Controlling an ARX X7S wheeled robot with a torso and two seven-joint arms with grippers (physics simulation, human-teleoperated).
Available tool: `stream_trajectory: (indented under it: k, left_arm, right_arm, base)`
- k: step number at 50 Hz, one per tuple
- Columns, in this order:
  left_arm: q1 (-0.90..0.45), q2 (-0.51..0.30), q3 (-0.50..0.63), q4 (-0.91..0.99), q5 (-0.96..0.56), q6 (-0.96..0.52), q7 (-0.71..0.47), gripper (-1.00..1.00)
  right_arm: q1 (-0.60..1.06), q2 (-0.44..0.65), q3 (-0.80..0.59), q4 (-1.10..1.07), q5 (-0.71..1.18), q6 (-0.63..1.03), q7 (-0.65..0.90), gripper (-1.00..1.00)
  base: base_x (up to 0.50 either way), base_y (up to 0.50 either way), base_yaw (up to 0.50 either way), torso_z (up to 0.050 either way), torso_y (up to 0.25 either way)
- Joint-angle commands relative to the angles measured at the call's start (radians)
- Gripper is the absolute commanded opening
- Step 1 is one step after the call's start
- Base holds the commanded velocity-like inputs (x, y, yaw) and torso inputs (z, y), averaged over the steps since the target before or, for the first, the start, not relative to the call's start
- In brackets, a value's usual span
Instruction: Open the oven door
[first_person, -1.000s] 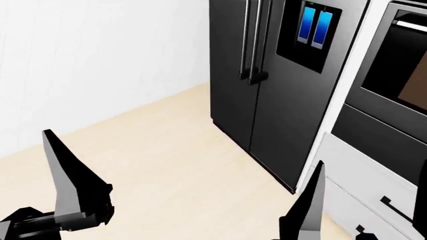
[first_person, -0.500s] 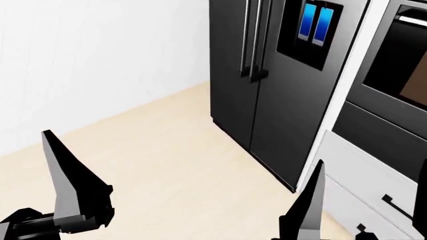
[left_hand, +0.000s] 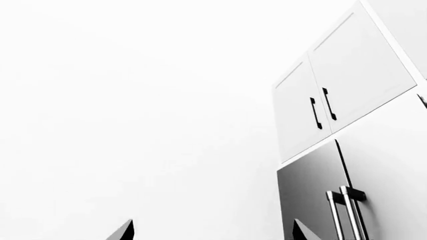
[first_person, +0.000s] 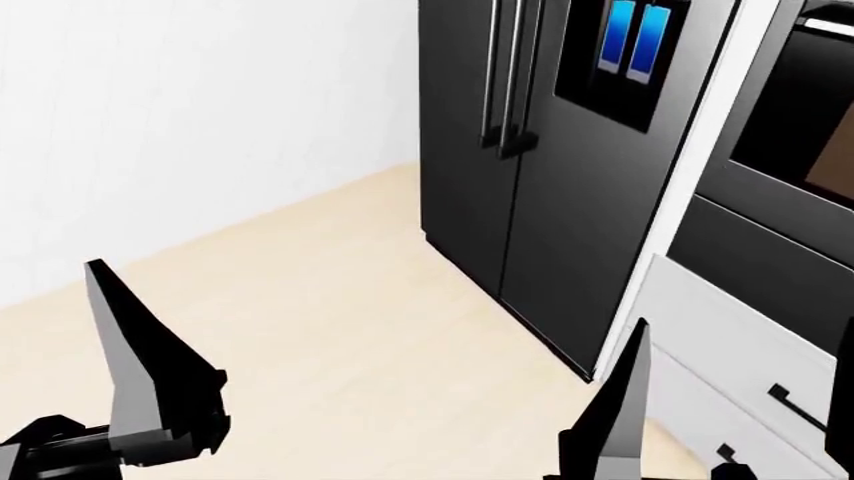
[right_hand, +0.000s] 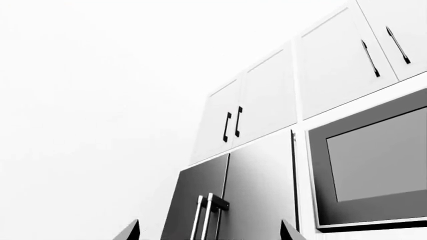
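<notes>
Your left gripper shows only one black finger in the head view, but the left wrist view shows two tips well apart, so it is spread wide. Your right gripper likewise shows two tips far apart in its wrist view: wide, holding nothing. Both hang over bare floor. The fridge stands ahead. The oven door sits at the head view's far right, beyond the fridge, well apart from both grippers.
</notes>
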Motion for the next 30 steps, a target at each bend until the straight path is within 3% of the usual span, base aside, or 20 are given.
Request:
stream_trajectory:
  k: [1,30]
  left_arm:
    - [-0.002,-0.003,0.002,0.001,0.0,-0.003,-0.003,1.0]
    - [0.006,-0.014,0.004,-0.001,0.0,0.007,-0.014,1.0]
  right_arm:
    - [-0.001,0.003,-0.002,-0.001,-0.001,0.0,0.005,1.0]
    - [0.001,0.008,-0.01,-0.003,-0.005,0.007,0.013,1.0]
  base:
    - [0.0,0.0,0.0,-0.022,0.0]
    - [0.0,0.0,0.0,-0.022,0.0]
